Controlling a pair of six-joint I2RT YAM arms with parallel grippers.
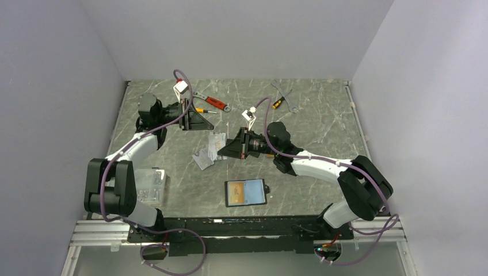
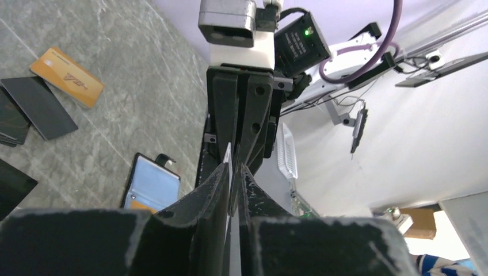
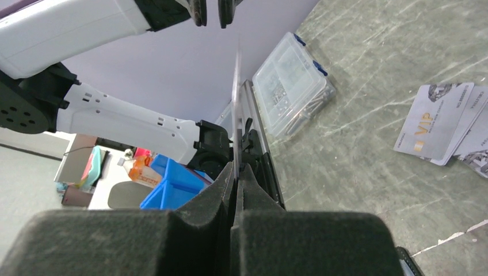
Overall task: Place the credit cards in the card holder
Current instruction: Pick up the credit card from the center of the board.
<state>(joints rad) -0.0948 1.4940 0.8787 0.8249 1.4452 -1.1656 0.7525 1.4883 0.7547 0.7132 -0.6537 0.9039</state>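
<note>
**We have the right gripper (image 3: pixel 236 172) clamped on a single card (image 3: pixel 236 103), its free end raised toward the left gripper (image 2: pixel 233 172).**

Its rough, dark pads (image 3: pixel 144 241) press together on the thin, stiff card, which we see edge-on. The left gripper's jaws stand a sliver apart with nothing between them, and we cannot tell whether they touch the card. Below the two grippers the other credit cards (image 1: pixel 207 154) lie loose and overlapping on the grey, marble-veined table (image 1: pixel 322 132). They include silver-grey printed ones, a gold-orange card (image 2: pixel 66 76) and flat black cards (image 2: pixel 39 107). The card holder (image 1: pixel 246 192) lies open nearer the arm bases, well apart from both grippers. It has a black leather-like rim and pale lining, with an orange card (image 1: pixel 235 192) in its left half. A clear plastic box (image 3: pixel 290 83) with blue clasps, holding small metal parts, sits by the left arm. A red-handled wrench (image 1: pixel 210 102) and a spanner (image 1: pixel 285 95) lie at the far edge.
</note>
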